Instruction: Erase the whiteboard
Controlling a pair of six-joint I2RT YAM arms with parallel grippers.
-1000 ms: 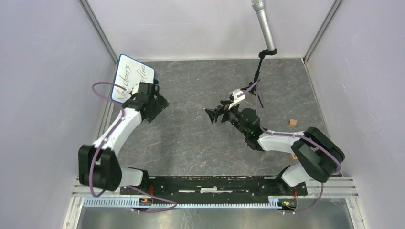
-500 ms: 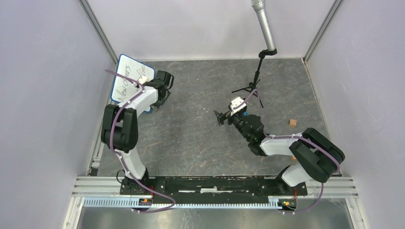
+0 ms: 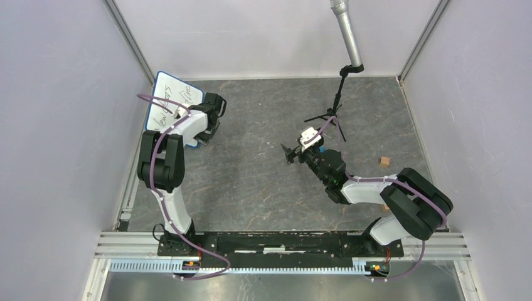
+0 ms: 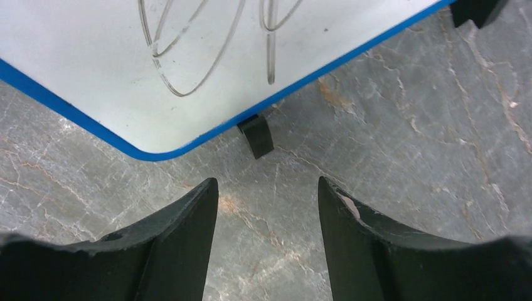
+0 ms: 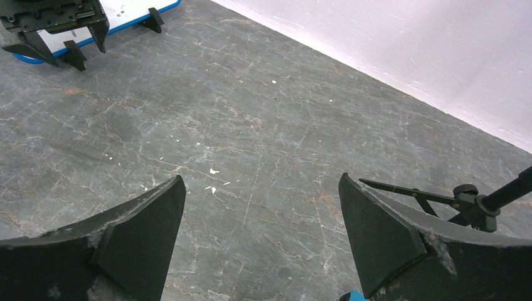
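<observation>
Far left corner of the grey marbled table top (image 3: 251,188): small rectangular whiteboard with blue rim and rounded corners (image 3: 168,100), close to the left wall. Face is turned upward. Black handwriting across it, loops and strokes, not legible from the left wrist view (image 4: 188,56).

Short black foot (image 4: 256,135) sticks out from under the board's blue rim onto the stone. A second foot shows at the top right edge of that view.

Left gripper (image 3: 206,130) is poised at the board's right-hand rim, beside a rounded corner. Its fingers are spread, nothing between them, only bare table in the gap (image 4: 268,188). Tips are just short of the rim and not touching it.

Right gripper (image 3: 288,153) is mid-table, well apart from the board and pointed left toward it. Jaws are parted wide and empty (image 5: 262,185). From its wrist camera the board (image 5: 128,9) sits far off at the upper left, with the other arm's black fingers over its edge.

Black tripod stand carrying a grey microphone (image 3: 332,113) is on the far side, right of centre. Small tan wooden cube (image 3: 384,161) lies near the right wall.
</observation>
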